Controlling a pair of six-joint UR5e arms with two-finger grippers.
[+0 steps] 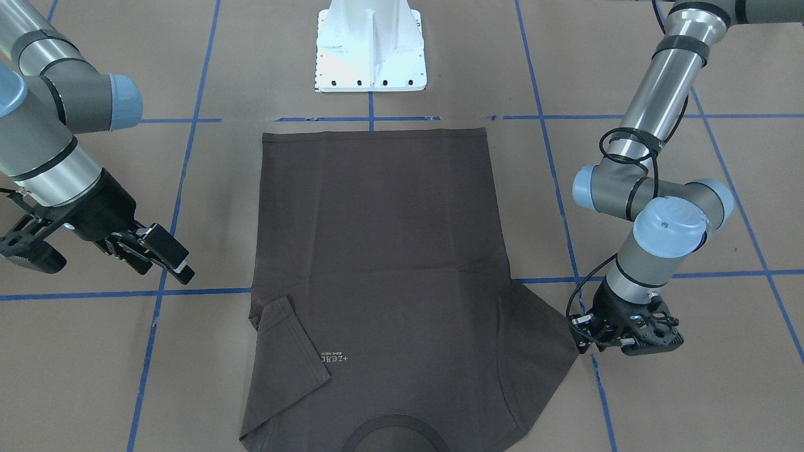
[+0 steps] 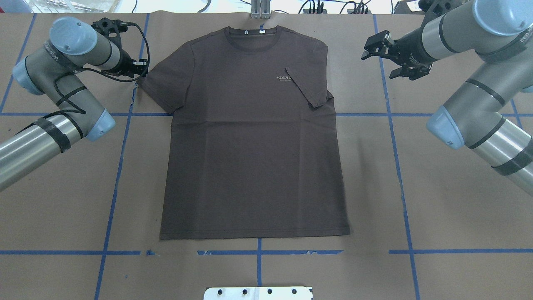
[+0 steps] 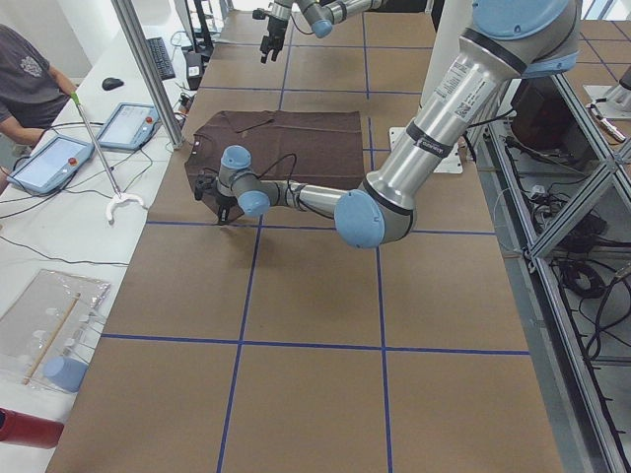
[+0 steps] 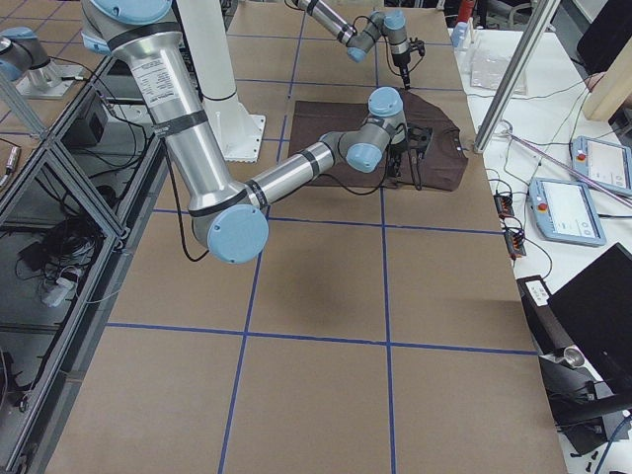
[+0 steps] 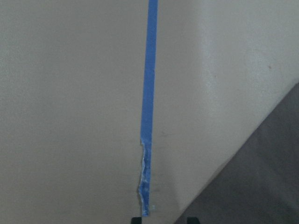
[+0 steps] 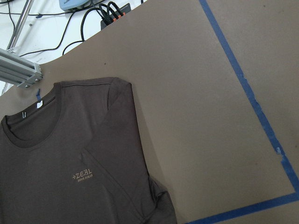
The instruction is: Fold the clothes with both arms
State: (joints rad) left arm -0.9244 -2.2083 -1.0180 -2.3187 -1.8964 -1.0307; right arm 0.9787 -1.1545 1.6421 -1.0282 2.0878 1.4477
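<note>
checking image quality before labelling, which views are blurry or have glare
Left wrist view: soft and out of focus, the blue tape and the T-shirt edge fuzzy. Front-facing view: the white pedestal is blown out, with glare streaks on the left arm. Right wrist view: sharp, chest logo readable. Overhead view: even light, soft shadows.

Blue tape lines (image 2: 62,252) grid the brown table (image 2: 458,216); a white bolted pedestal (image 1: 370,50) stands on it.
</note>
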